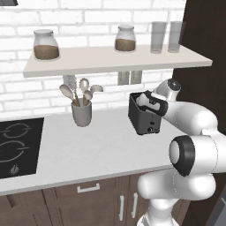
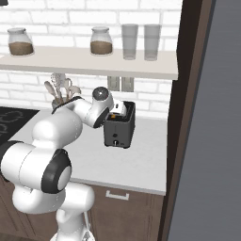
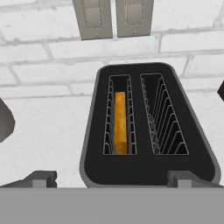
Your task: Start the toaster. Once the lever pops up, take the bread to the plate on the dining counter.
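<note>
A home kitchen is shown. A white bench is set over brown wooden cupboards with white handles, and a black hob is built in at its left edge. The back wall is tiled in white brick, with a shelf carrying storage jars and glasses. A toaster and a cup of wooden spoons are kept near the back edge.

the bread stands in the left slot of the toaster, near the counter's back right corner; the utensil cup is to its left.
</note>
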